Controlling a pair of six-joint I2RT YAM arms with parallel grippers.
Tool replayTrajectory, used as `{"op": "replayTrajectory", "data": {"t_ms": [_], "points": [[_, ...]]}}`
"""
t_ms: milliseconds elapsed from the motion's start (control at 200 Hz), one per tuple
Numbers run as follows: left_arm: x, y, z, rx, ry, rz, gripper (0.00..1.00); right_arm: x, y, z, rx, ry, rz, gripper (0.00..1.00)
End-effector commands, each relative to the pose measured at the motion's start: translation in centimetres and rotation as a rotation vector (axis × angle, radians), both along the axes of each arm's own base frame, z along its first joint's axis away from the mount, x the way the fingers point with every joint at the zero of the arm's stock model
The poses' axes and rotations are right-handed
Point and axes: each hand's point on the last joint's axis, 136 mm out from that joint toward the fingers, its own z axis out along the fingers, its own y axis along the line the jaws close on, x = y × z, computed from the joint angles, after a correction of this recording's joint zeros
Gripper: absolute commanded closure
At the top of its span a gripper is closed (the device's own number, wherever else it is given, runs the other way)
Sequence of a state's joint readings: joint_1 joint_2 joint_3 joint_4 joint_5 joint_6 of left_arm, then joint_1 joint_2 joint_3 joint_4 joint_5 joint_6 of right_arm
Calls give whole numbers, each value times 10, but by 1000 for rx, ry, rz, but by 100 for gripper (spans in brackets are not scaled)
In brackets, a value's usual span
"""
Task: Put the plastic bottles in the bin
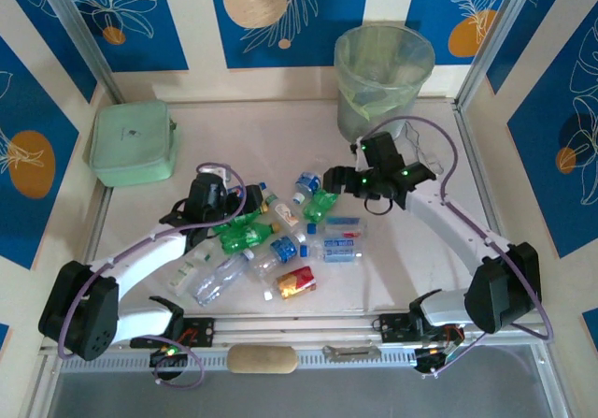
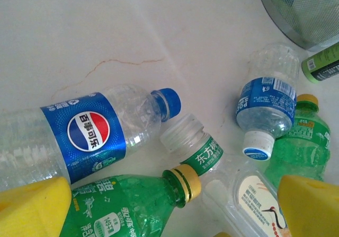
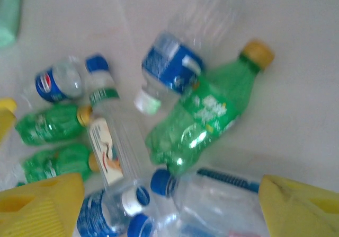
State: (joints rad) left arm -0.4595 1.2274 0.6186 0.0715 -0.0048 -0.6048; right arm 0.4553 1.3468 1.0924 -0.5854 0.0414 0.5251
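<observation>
Several plastic bottles (image 1: 280, 240) lie in a loose heap at mid-table: clear ones with blue labels, green ones, and with them a red-yellow can (image 1: 296, 282). The bin (image 1: 383, 72), grey with a pale green liner, stands at the back right. My left gripper (image 1: 234, 214) hovers open at the heap's left side. In the left wrist view a green bottle with a yellow cap (image 2: 137, 205) lies between the open left gripper's (image 2: 175, 216) yellow fingers (image 2: 32, 205). My right gripper (image 1: 336, 180) is open above the heap's far right. Below my right gripper (image 3: 172, 210) lies a green yellow-capped bottle (image 3: 222, 200).
A flat mint-green pouch (image 1: 134, 142) lies at the back left. Blue patterned walls close in the table on three sides. Bare tabletop runs between the heap and the bin. In the left wrist view the bin's grey wall (image 2: 304, 9) stands at the top right.
</observation>
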Motion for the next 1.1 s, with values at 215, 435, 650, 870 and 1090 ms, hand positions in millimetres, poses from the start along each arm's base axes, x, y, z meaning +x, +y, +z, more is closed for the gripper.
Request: {"op": "replayTrajectory", "data": {"t_ms": [215,435,650,870,1090], "points": [[9,3,12,-61,-29,61,0,-8,9,-52,-77,196,-161,13],[4,10,11,-14,-28,59,0,19,19,-76,-56,209,-249,14],[-3,24,10,4,-44,90,0,37,24,-98,-34,225,-320,16],[-2,32,16,22,-53,90,0,46,29,-116,-50,262,-341,24],[0,35,16,28,-71,98,0,49,27,-130,-56,270,-381,29]]}}
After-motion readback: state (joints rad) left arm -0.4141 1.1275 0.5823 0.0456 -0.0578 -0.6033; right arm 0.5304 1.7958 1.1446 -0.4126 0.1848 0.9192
